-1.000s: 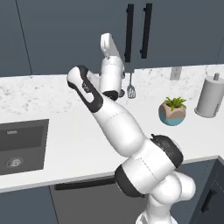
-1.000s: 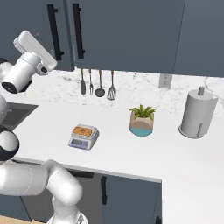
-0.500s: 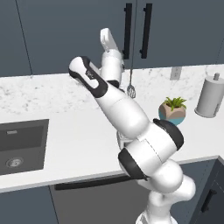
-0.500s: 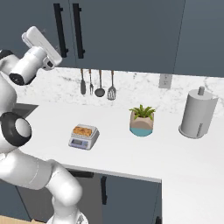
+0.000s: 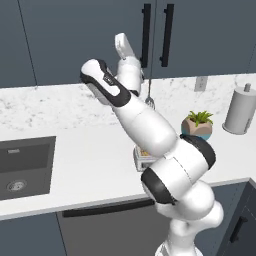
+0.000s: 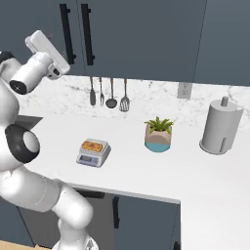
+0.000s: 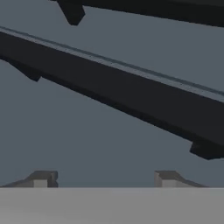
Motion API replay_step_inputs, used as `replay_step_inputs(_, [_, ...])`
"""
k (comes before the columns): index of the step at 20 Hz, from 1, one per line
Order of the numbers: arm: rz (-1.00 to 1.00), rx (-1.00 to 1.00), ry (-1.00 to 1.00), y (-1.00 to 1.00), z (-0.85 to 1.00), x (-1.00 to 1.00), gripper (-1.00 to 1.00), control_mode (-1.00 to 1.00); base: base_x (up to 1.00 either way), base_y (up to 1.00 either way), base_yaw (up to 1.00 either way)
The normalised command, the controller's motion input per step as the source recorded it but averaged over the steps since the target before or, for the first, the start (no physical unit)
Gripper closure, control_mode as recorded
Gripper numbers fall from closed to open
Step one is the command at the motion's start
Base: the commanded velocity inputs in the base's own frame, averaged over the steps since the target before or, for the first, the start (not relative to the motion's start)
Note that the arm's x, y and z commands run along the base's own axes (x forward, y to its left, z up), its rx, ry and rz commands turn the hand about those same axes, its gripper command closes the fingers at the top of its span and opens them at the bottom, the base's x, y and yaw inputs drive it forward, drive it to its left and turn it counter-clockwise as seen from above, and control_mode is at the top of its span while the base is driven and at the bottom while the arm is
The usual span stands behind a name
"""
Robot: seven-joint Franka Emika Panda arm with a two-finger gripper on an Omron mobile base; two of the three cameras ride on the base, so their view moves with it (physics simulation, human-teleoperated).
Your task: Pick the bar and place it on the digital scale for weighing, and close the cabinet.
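A white marble-look counter (image 6: 146,171) runs under the dark slate-blue cabinet (image 6: 146,34), whose doors lie flush and look closed. Over the last second the arm has moved a little up and right at the left door's black bar handle as that door swung shut, and the gripper (image 7: 103,177) now sits just off the door face with one handle (image 7: 118,87) crossing close in front of it. I judge this to be the last push of the closing step, or the start of backing away. The digital scale (image 6: 93,153) sits near the counter's front edge, left of the potted plant (image 6: 158,135), with the bar (image 6: 93,146) already lying on its plate. The fingertips (image 7: 41,178) stand spread apart with nothing between them. In the left base view the arm hides most of the scale.
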Motion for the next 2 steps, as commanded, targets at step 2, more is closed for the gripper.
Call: replay_step_inputs(2, [0.00, 0.00, 0.00, 0.00, -0.70, 0.37, -1.00, -1.00, 0.00, 0.00, 0.00])
